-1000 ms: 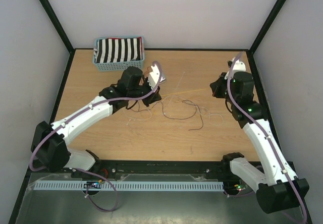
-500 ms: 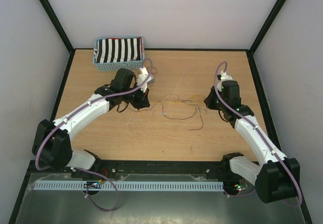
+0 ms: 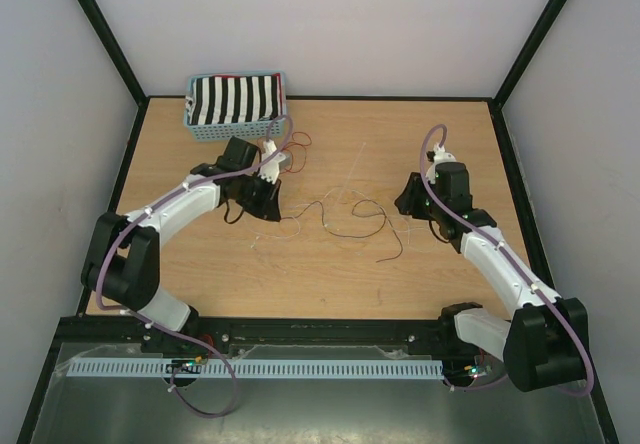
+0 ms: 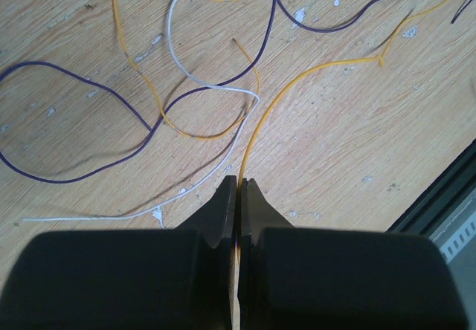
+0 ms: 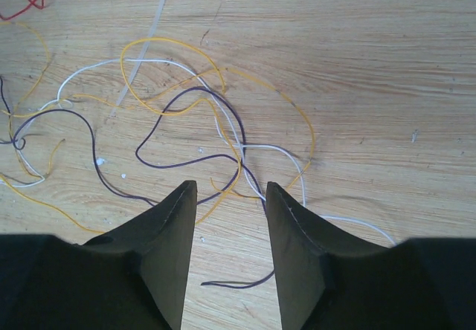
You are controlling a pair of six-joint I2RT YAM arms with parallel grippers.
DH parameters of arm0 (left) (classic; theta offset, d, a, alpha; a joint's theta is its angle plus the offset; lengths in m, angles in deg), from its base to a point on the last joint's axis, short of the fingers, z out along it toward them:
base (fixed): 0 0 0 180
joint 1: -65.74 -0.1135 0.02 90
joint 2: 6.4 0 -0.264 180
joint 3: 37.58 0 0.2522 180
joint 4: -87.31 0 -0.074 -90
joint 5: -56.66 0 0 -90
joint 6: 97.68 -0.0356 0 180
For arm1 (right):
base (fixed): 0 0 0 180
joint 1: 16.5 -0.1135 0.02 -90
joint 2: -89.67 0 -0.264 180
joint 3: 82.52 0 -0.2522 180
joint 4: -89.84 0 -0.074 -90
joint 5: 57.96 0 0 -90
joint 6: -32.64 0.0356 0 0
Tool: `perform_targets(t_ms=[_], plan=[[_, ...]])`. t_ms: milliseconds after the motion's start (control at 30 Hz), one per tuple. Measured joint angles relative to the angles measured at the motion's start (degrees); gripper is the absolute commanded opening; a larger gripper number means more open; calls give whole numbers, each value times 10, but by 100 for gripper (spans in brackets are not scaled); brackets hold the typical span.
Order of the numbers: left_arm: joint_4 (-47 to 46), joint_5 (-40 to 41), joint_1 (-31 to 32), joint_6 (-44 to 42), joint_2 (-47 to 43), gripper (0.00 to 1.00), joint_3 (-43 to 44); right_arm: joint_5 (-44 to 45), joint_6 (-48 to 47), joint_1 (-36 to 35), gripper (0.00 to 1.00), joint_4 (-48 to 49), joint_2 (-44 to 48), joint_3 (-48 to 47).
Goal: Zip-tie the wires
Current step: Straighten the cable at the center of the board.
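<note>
- Wires [image 3: 345, 214]: a loose tangle of thin strands lying flat on the middle of the table [image 3: 440, 134], between the two arms. We see no bundle formed yet.
- Left gripper [image 4: 238, 186]: jaws pressed together, pinching a yellow strand [image 4: 258, 125] that runs straight into the seam between them.
- Right gripper [image 5: 230, 189]: jaws apart, holding nothing. The end of a purple strand [image 5: 234, 285] lies on the wood in the gap below.
- Step in hand: we judge this to be the gathering stage, with one strand pinned at the left and no tie around anything.
- Next move: we expect the right jaws must come down over several strands at once and close low against the wood, since strands this thin can slip past the tips.
- Pale strip [image 5: 143, 44]: flat, straight and translucent, lying at the far edge of the tangle. We take it for the zip tie but cannot be sure.
- Materials: the strands are smooth, round and springy, in yellow, white, purple and red, and they hold their curls. The table is matt, grained wood with small white flecks. The fingers are black, matt and wedge-shaped.
</note>
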Motion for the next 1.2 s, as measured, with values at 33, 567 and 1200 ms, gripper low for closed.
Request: perform_targets(t_ms=[33, 567, 1200], plan=[[2, -2, -2, 1, 2, 0, 0, 0, 0, 0, 54, 1, 0, 0], [8, -20, -8, 11, 4, 0, 0, 20, -46, -101, 60, 57, -193, -111], [9, -26, -8, 17, 4, 0, 0, 130, -116, -126, 49, 101, -394, -204]])
